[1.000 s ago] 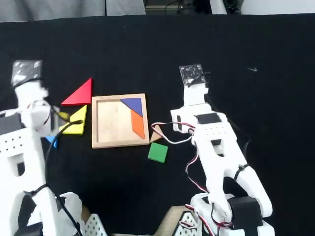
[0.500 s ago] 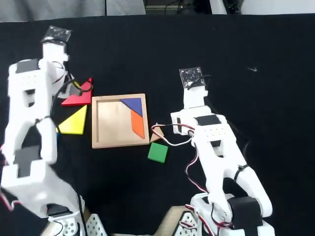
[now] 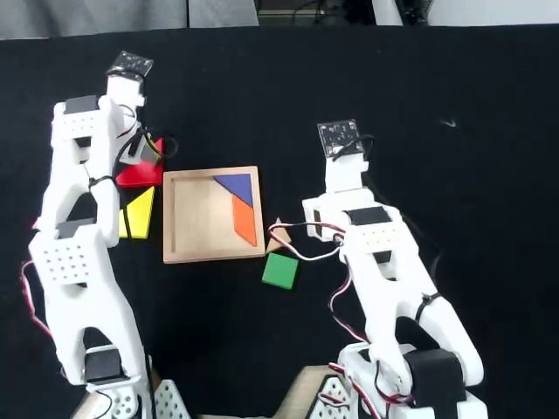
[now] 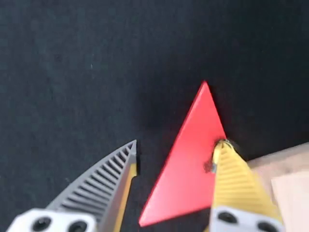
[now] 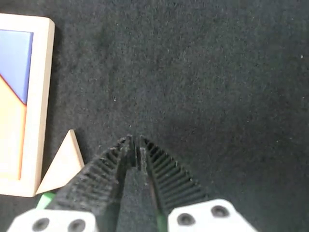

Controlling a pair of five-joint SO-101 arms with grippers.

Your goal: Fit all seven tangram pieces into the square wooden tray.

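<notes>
The square wooden tray (image 3: 212, 254) holds a blue piece (image 3: 236, 186) and an orange piece (image 3: 244, 218) along its right side. A red triangle (image 3: 137, 175) lies off the tray's far left corner, with a yellow triangle (image 3: 137, 215) just nearer. My left gripper (image 4: 176, 145) is open low over the red triangle (image 4: 186, 174), one finger beside its long edge and the yellow fingertip (image 4: 227, 162) at its tray-side edge. A tan small triangle (image 5: 60, 166) and a green square (image 3: 279, 271) lie by the tray's near right corner. My right gripper (image 5: 135, 141) is shut and holds nothing, on the cloth beside the tan triangle.
Black cloth covers the whole table. The right arm (image 3: 371, 231) stands right of the tray, its cables looping over the tan triangle (image 3: 276, 237). The left arm's body (image 3: 74, 253) rises along the left side, next to the yellow triangle.
The left arm swung from the near left, by the yellow triangle, away to the far side and came down over the red triangle. The right arm and the pieces stayed put.
</notes>
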